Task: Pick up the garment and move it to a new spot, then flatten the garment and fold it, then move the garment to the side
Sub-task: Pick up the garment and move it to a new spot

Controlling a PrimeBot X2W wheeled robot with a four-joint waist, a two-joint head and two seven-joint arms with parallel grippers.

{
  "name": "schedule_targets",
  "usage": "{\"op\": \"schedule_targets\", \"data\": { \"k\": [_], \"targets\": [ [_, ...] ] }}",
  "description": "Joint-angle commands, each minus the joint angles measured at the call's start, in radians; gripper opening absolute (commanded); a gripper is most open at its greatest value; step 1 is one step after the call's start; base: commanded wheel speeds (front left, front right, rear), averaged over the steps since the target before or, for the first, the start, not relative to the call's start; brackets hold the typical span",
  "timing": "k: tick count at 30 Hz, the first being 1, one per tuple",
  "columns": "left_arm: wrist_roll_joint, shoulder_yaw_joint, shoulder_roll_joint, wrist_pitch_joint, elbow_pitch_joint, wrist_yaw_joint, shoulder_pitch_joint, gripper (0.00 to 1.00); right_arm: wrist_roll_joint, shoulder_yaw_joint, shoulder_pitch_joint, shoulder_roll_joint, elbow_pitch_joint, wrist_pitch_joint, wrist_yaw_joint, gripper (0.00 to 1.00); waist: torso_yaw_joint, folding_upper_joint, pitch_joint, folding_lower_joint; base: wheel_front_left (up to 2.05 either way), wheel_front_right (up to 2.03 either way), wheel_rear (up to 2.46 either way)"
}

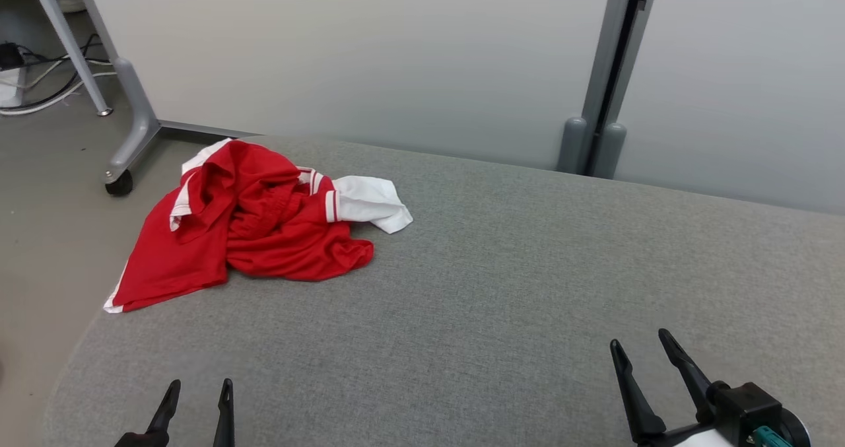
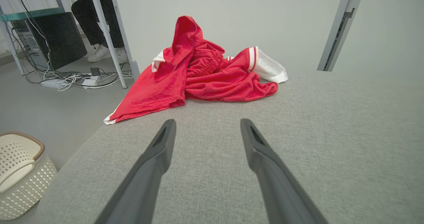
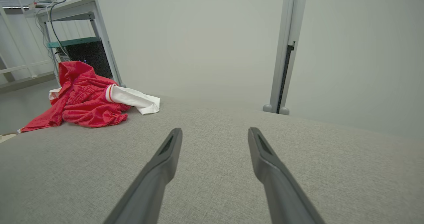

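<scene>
Garment (image 1: 257, 229): red, white trim, crumpled heap; folds hide its cut, hem corner overhangs left edge of grey table (image 1: 502, 269). Lies far-left, well ahead of left gripper (image 1: 201, 382), well apart from right gripper (image 1: 639, 338). Both grippers spread, empty; left one cropped at head view's bottom edge.

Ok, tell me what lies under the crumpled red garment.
Grey fabric tabletop, under the crumpled red-and-white garment, whose corner overhangs the left edge. Anything beneath the folds is hidden.
</scene>
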Motion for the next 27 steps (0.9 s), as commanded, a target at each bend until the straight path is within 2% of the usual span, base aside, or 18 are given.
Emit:
{"op": "schedule_targets", "data": {
  "k": [1, 6, 10, 13, 17, 22, 23, 27],
  "targets": [
    [-0.005, 0.002, 0.005, -0.005, -0.004, -0.003, 0.004, 1.00, 0.005, 0.000, -0.008, -0.005, 0.001, -0.005, 0.002, 1.00, 0.034, 0.0000, -0.001, 0.0000, 0.00, 0.00, 0.00],
    [-0.029, 0.008, 0.015, -0.005, 0.001, -0.012, -0.066, 1.00, -0.008, 0.016, -0.033, -0.006, -0.003, -0.005, 0.002, 1.00, 0.042, 0.0000, 0.037, 0.0000, 0.00, 0.00, 0.00],
    [-0.086, -0.022, 0.053, 0.027, 0.048, -0.025, -0.194, 1.00, -0.035, 0.027, -0.090, -0.016, -0.020, -0.005, 0.002, 1.00, 0.028, 0.0000, 0.138, 0.0000, 0.00, 0.00, 0.00],
    [-0.146, -0.053, 0.098, 0.102, 0.051, -0.029, -0.335, 1.00, -0.048, 0.035, -0.143, -0.041, -0.041, -0.005, 0.002, 1.00, 0.018, 0.0000, 0.245, 0.0000, 0.00, 0.00, 0.00],
    [-0.233, -0.128, 0.199, 0.240, 0.075, -0.028, -0.542, 1.00, -0.062, 0.054, -0.212, -0.085, -0.064, -0.005, 0.002, 1.00, 0.009, 0.0000, 0.387, 0.0000, 0.00, 0.00, 0.00],
    [-0.313, -0.212, 0.304, 0.392, 0.167, -0.028, -0.768, 1.00, -0.066, 0.073, -0.267, -0.126, -0.078, -0.005, 0.002, 1.00, -0.010, 0.0000, 0.504, 0.0000, 0.00, 0.00, 0.00],
    [-0.345, -0.221, 0.327, 0.430, 0.223, -0.028, -0.836, 1.00, -0.065, 0.083, -0.279, -0.134, -0.083, -0.005, 0.002, 1.00, -0.021, 0.0000, 0.535, 0.0000, 0.00, 0.00, 0.00],
    [-0.370, -0.238, 0.352, 0.489, 0.359, -0.028, -0.944, 1.00, -0.063, 0.098, -0.274, -0.144, -0.077, -0.003, 0.001, 1.00, -0.046, 0.0000, 0.561, 0.0000, 0.00, 0.00, 0.00]
  ]
}}
